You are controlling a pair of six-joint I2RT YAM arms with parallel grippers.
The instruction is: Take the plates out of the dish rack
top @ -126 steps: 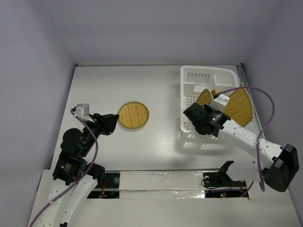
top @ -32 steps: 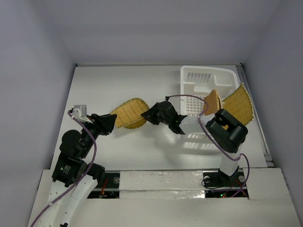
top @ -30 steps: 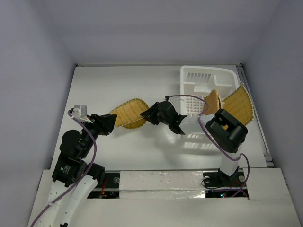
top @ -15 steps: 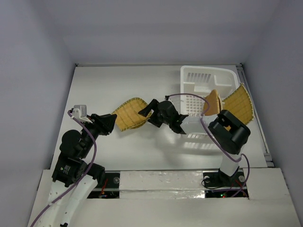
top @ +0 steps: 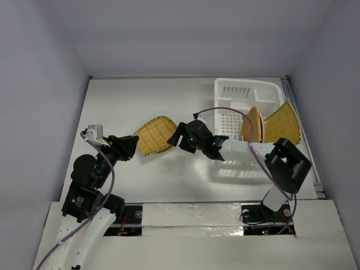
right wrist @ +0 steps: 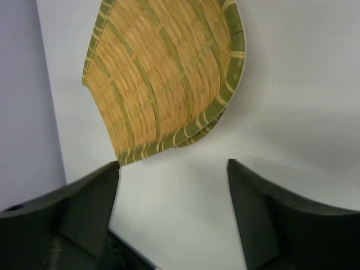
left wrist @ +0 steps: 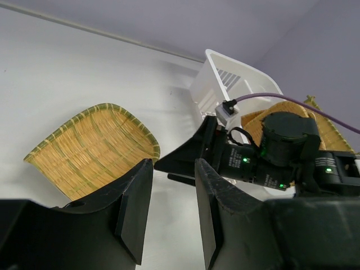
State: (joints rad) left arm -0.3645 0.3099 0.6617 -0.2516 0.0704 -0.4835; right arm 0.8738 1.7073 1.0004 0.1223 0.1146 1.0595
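A tan woven plate [top: 152, 134] [right wrist: 163, 79] [left wrist: 90, 149] lies tilted on the table left of centre, over a round plate whose rim [top: 164, 148] shows under it. My right gripper [top: 179, 135] [right wrist: 173, 163] stands open just right of it, with nothing between its fingers. My left gripper [top: 133, 145] [left wrist: 172, 163] hovers at the plate's left edge, its jaws a little apart and empty. The white dish rack [top: 225, 90] [left wrist: 225, 73] sits at the back right. In it stand upright tan plates [top: 253, 125], and a larger plate [top: 284, 122] leans at its right side.
The right arm [top: 242, 147] [left wrist: 281, 140] stretches low across the table in front of the rack, trailing a purple cable [top: 225, 110]. Grey walls close in the table on three sides. The rack's right wall sits near the table's right edge [top: 308, 140].
My right gripper has opened and let go of the plate, which now rests on the round one. The gripper has drawn back slightly to the right. The left arm has not moved.
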